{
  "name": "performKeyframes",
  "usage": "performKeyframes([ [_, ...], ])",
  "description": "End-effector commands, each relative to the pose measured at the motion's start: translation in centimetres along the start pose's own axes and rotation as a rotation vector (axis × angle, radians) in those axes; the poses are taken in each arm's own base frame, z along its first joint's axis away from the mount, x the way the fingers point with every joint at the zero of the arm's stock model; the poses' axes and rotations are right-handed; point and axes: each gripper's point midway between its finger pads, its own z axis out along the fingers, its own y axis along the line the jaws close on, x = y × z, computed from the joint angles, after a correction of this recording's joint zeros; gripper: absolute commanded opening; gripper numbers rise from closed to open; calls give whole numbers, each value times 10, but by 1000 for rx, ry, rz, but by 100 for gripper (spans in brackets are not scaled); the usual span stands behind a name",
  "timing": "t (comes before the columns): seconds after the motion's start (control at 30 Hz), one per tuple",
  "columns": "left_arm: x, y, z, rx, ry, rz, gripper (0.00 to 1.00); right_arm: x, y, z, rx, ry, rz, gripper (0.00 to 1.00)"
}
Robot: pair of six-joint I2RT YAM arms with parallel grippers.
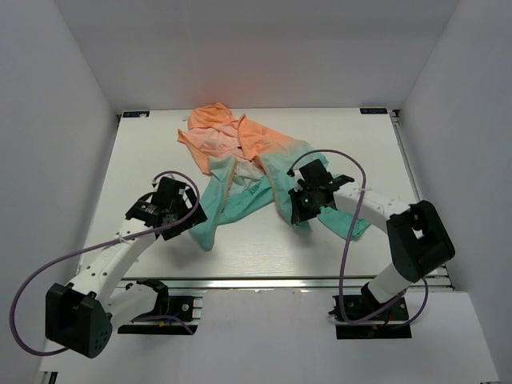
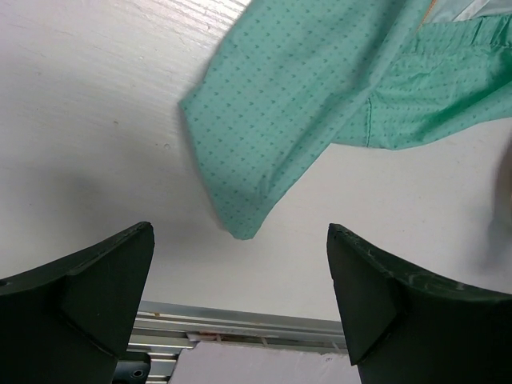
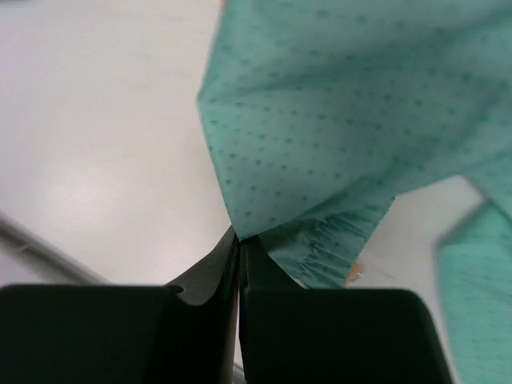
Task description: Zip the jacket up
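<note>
Right claw (image 3: 239, 238): pressed together, pinching teal jacket (image 3: 320, 120) edge
Left claw (image 2: 240, 232): spread, empty
Technique: edge to be held taut, not tugged

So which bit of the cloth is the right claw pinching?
A jacket lies on the white table, orange at the back, teal nearer. The right gripper pinches a pointed teal fold; the teal corner by the open left gripper lies untouched.

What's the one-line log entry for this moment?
jacket: crumpled, front open | left claw: open, over teal end, holding nothing | right claw: shut on teal fabric edge
</note>
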Motion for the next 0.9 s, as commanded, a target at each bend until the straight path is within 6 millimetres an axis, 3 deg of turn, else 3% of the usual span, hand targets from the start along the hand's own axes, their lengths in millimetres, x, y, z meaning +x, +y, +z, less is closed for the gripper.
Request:
performKeyframes([
  [0.0,-1,0,-1,3,-8,7,98,-19,67,-32,-279,-94,-41,0],
  [0.07,-2,-4,-2,14,0,16,98,-19,106,-47,-477,-110,-44,0],
  [0.17,-1,-7,-4,35,7,17,98,-17,144,-68,-687,-133,-37,0],
  [0.2,-1,-8,-5,43,4,16,98,-14,148,-69,-716,-128,-24,0],
  [0.27,0,-9,-7,59,1,13,98,-11,137,-52,-655,-125,25,0],
  [0.37,2,-8,-8,59,-1,8,98,-2,90,-8,-369,-77,130,0],
  [0.43,2,-6,-8,53,1,6,98,7,72,11,-282,-36,139,0],
  [0.47,3,-5,-8,48,4,6,98,9,70,14,-273,-29,130,8],
  [0.53,3,-5,-9,47,3,8,98,5,74,13,-299,-44,53,43],
  [0.57,3,-5,-9,51,5,11,98,2,76,8,-309,-59,21,89],
  [0.63,3,-5,-10,52,4,14,98,-6,82,-7,-284,-111,-94,89],
  [0.67,3,-5,-10,54,2,13,98,-12,73,-10,-213,-147,-122,89],
  [0.7,3,-5,-11,54,0,13,98,-17,77,-22,-196,-189,-168,89],
  [0.87,3,-6,-12,63,-1,19,98,-24,62,-55,-92,-326,-320,89],
])
